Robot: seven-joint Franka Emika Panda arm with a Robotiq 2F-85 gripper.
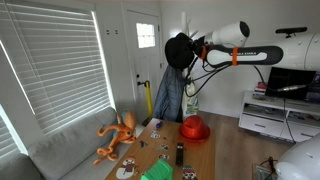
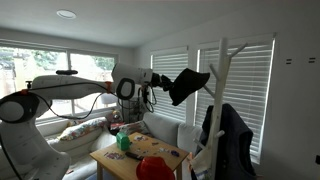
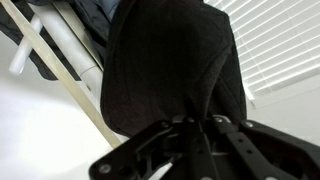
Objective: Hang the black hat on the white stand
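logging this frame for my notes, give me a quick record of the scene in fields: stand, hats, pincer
white stand: upright, dark jacket hanging on it
black hat: held in the air beside the upper prongs, not yet hung
pincer: shut on the black hat
red hat: lying on the table
hat touching stand: cannot tell

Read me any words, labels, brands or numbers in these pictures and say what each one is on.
No text can be read anywhere.
The black hat, held in the gripper, shows no label or logo.
The small things on the table may carry print, but they are too small and blurred to read.
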